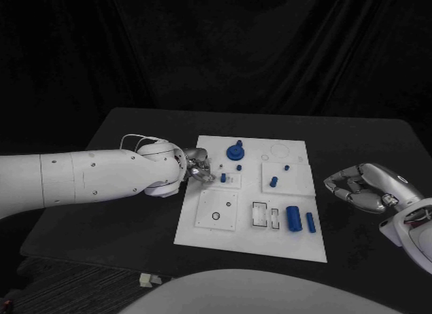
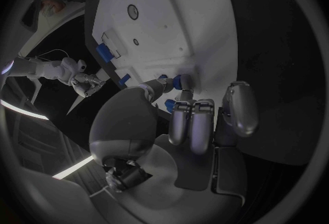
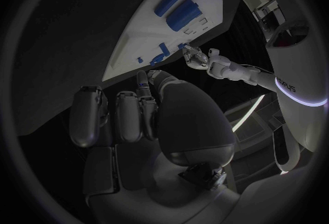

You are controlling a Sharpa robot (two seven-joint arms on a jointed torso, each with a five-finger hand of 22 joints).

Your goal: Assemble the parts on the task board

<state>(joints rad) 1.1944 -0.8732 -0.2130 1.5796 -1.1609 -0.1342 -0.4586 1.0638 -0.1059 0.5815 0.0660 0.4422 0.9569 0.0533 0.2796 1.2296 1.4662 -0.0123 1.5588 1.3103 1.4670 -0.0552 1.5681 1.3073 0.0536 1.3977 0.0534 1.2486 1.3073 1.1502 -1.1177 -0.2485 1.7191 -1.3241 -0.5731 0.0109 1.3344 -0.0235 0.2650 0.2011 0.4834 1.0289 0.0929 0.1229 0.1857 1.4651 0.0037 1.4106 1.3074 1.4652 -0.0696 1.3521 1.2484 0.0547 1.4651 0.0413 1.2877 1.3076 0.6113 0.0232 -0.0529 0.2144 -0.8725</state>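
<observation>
— Where's the left hand now?

— Over the far-left part of the white task board, at its edge. Its fingers are curled in together, and a small blue peg stands on the board right at the fingertips. From the left wrist view a blue piece sits between the thumb and the curled fingers, but I cannot tell whether it is pinched or just touched

— And the right hand?

— Off the board, over the black table just beside the board's right edge. Its fingers are curled in toward the palm with nothing in them

— The other parts?

— A round blue knob with a stem stands beyond the left fingertips, toward the far side of the board. A tiny blue peg lies just past the fingertips, and two more small blue pegs sit on the raised square plate between the two hands. Nearer the right hand's side, a fat blue cylinder and a thin blue pin lie side by side, next to two rectangular slots

— Anything under the left hand?

— A square plate with a small round hole, on the near side of the fingers
</observation>
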